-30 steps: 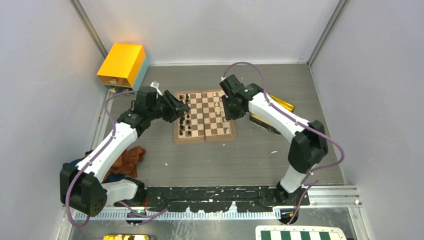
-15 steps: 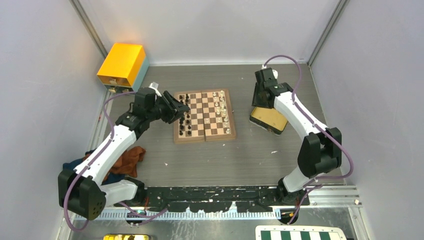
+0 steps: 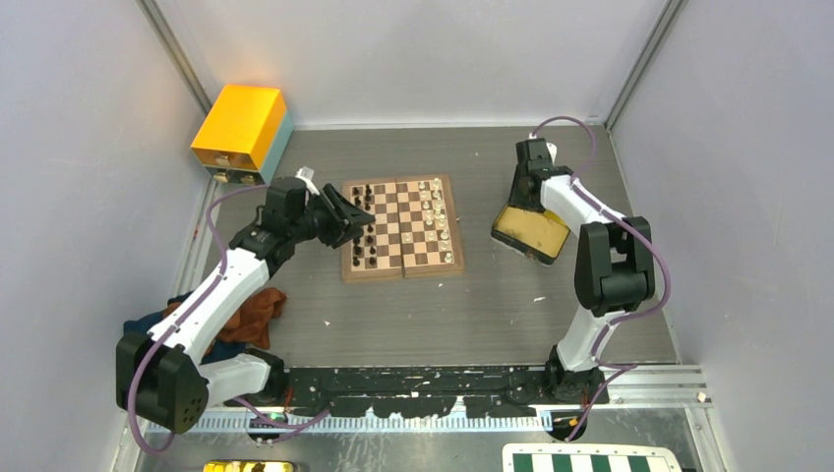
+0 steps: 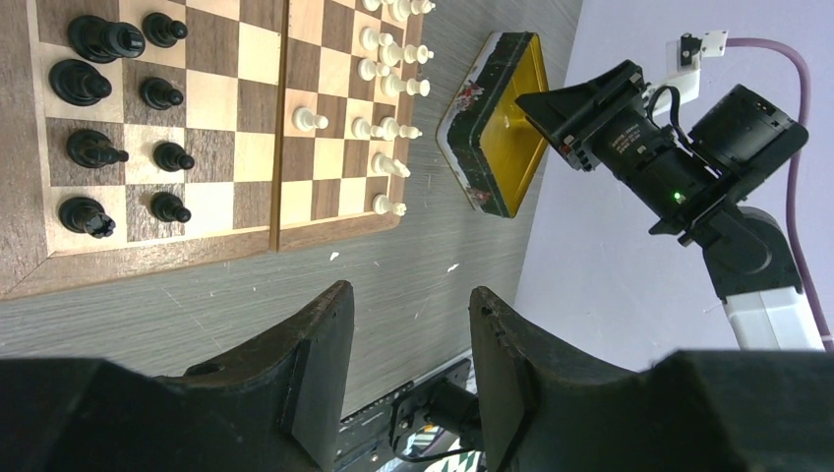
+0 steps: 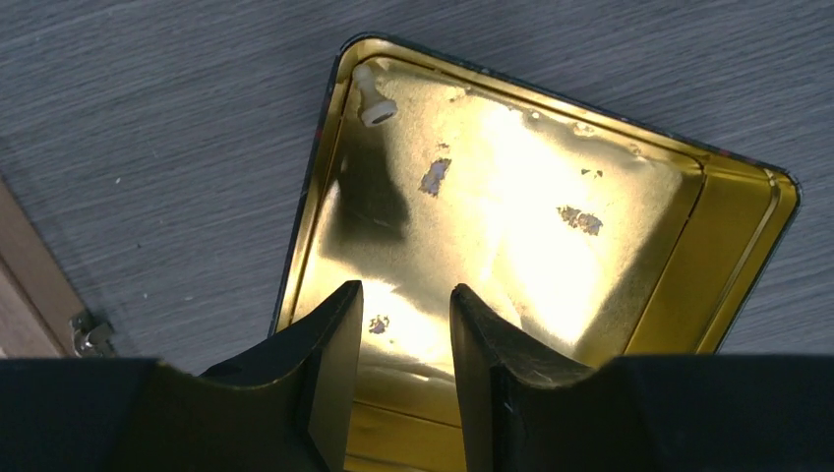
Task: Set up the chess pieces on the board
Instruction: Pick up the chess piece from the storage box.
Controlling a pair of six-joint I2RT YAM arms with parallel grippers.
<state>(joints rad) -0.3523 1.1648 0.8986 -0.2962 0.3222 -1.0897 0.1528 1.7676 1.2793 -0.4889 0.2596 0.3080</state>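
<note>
One cream-white piece (image 5: 374, 103) lies on its side in the gold tray (image 5: 551, 206), tucked into a corner on the side nearer the board (image 5: 25, 285). That is the right wrist's view, and I can make out no other piece in the tray. The right gripper (image 5: 405, 290) hangs above the tray, fingers apart and empty. I judge the step in hand to be fetching that piece. The next move calls for lowering into that corner and closing on something far smaller than the fingers; the tray wall could get in the way.

From the left wrist, the left gripper (image 4: 408, 300) is also parted with nothing between its fingers, just off the board's edge over bare desk. Black pieces (image 4: 98, 93) stand in two tidy rows at one end. White pieces (image 4: 388, 84) crowd the end toward the tray, looking ragged to me — some may need straightening.

From above, the desk (image 3: 443, 305) is grey wood-grain flecked with white specks. The board sits toward its far edge, and the tray lies near the board's right side, apart from it. Pale walls close in three sides. A yellow box (image 3: 241, 128) fills the far left corner, a rust-coloured cloth (image 3: 258, 310) lies by the left edge, and a green-and-white checkered board (image 3: 590, 460) shows beyond the near edge.
</note>
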